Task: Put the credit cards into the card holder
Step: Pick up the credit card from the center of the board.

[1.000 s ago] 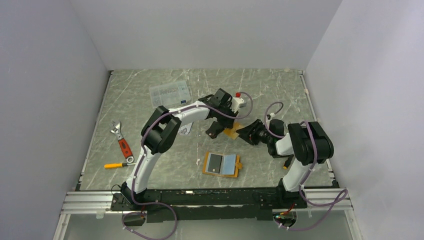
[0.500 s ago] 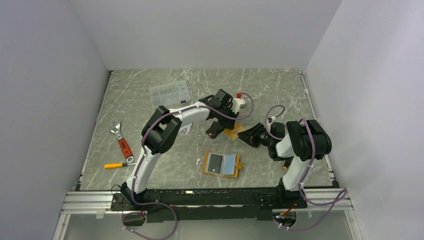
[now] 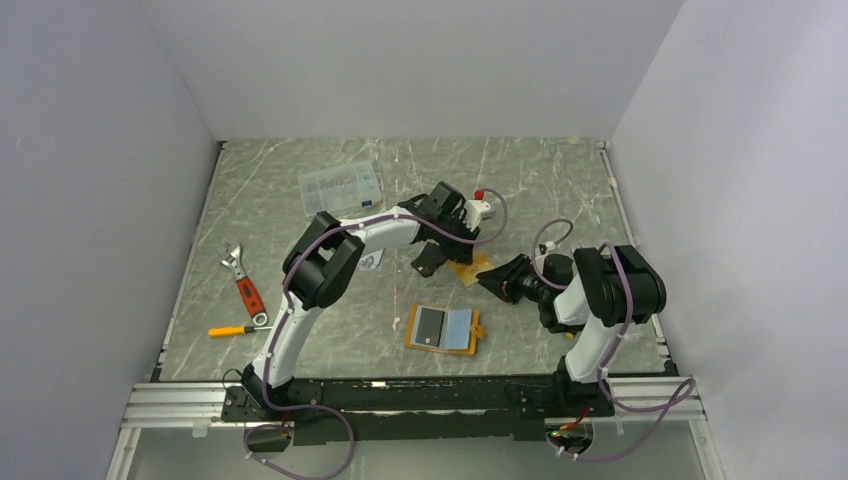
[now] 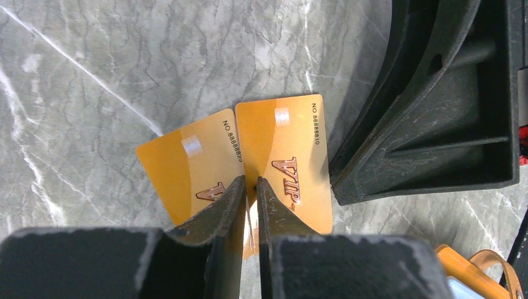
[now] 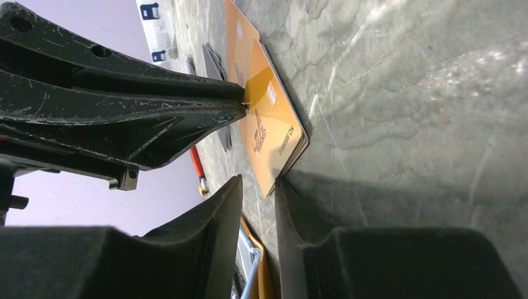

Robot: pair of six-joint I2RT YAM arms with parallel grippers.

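Two-armed: pins credit cards under narrow left gripper, likely against sliding. Poises narrow right gripper at their edge, perhaps gripping.

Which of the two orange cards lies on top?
The right-hand card in the left wrist view, its whole VIP logo showing: its edge covers the end of the number on the left-hand card.

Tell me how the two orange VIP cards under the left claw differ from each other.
The upper card shows its whole face, while the lower card has one side tucked beneath it. The upper card sits nearly square to the left wrist view, while the lower card is turned counterclockwise. Both are glossy orange-gold, carry a printed number and VIP lettering, look the same size, and lie on the marble table.
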